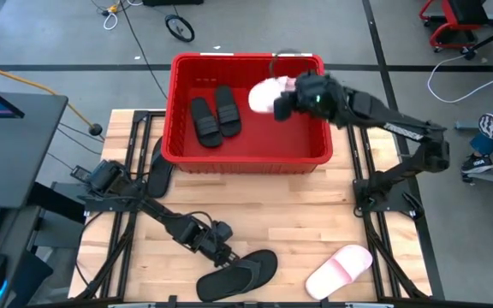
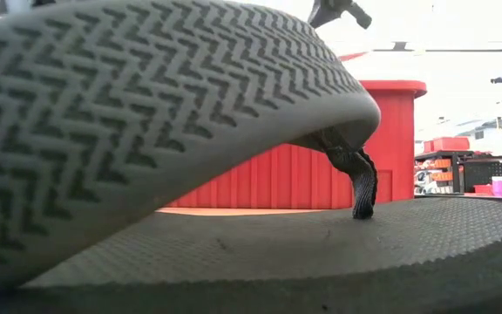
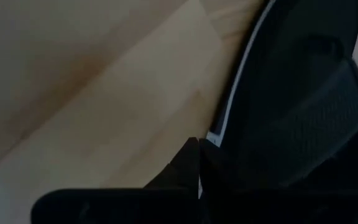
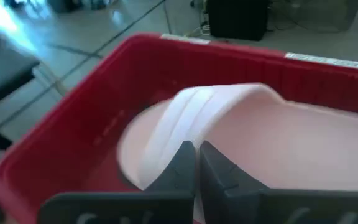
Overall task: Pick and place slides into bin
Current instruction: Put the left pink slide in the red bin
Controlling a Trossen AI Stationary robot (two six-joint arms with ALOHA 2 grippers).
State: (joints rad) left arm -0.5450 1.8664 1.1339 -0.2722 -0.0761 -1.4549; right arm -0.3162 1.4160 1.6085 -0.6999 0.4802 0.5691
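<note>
The right gripper (image 1: pixel 282 103), clamped on a pink slide (image 1: pixel 266 94), hangs over the red bin (image 1: pixel 246 156), release due next; whether the left gripper (image 1: pixel 221 254), low beside the black flip-flop (image 1: pixel 238 274), grips anything cannot be told.

overhead, table-level, both see red bin (image 1: pixel 248 145)

Our two arms are dark, almost black, built of slim tubular links joined by bulkier rounded joints. The right arm (image 1: pixel 383 120) carries pale lettering along its forearm link, too small to read. Each hand ends in two flat, dark, wedge-shaped fingers (image 4: pixel 185 168).
</note>
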